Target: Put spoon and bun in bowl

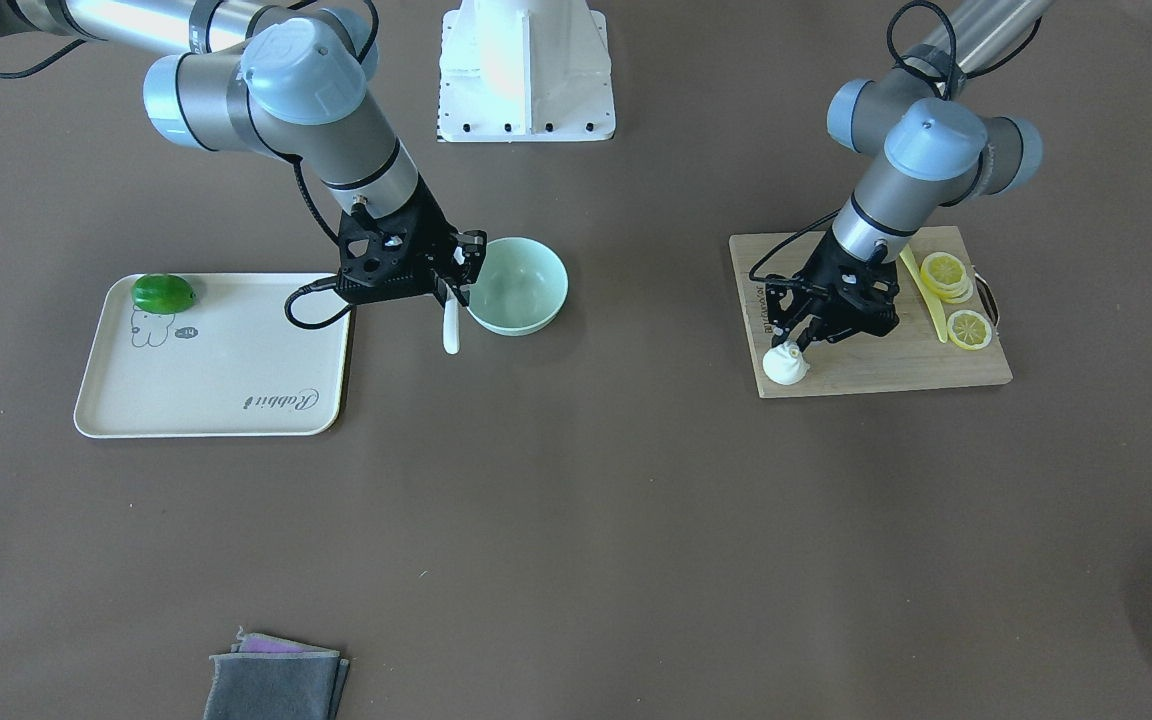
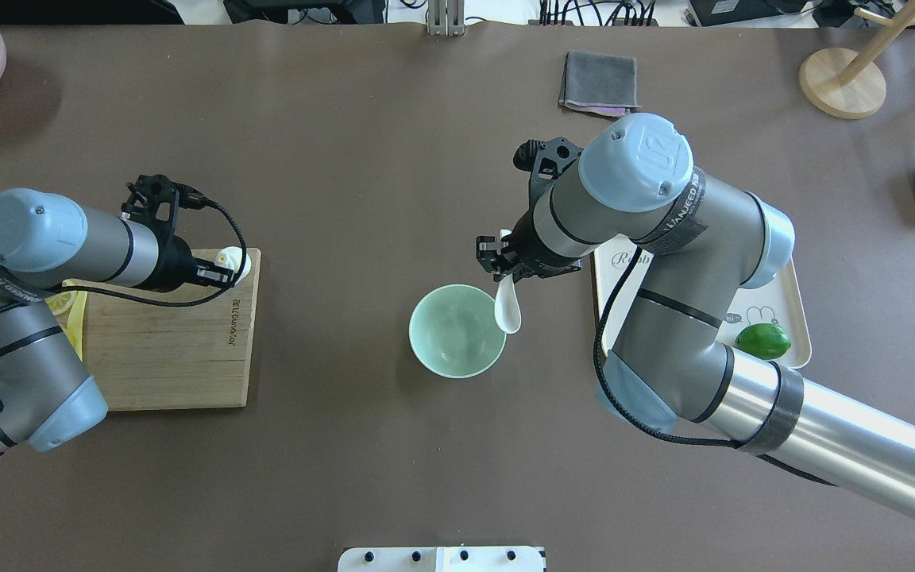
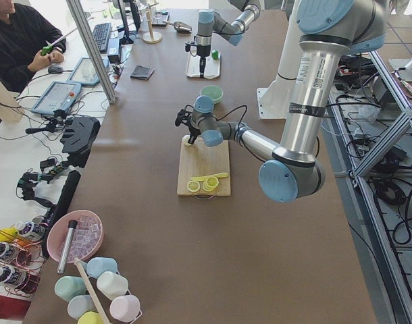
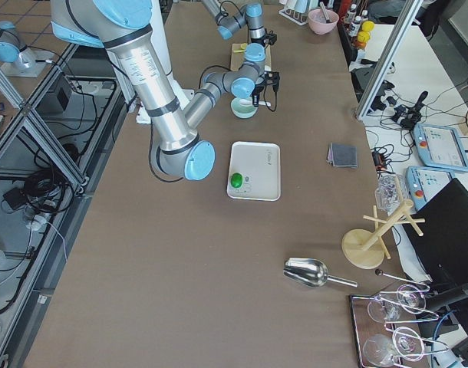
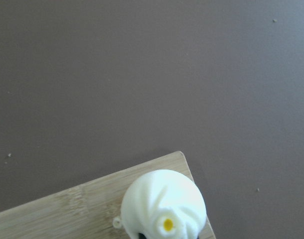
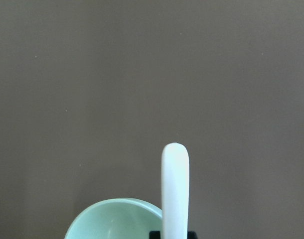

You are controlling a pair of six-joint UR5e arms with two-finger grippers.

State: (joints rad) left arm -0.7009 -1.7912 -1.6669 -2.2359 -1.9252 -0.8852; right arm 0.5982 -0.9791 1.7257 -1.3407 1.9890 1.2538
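Spoon (image 2: pixel 508 311) tight in R gripper (image 2: pixel 505 268) by bowl (image 2: pixel 424 348); L gripper (image 1: pixel 800 343) at bun (image 1: pixel 784 367), closure unclear.

Wrist views' lower edges cut off the bun (image 5: pixel 164 204) and bowl (image 6: pixel 112 219).

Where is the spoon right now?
In the overhead view the spoon is just right of centre, held by the right gripper, its scoop over the right rim of the bowl, left of the tray.
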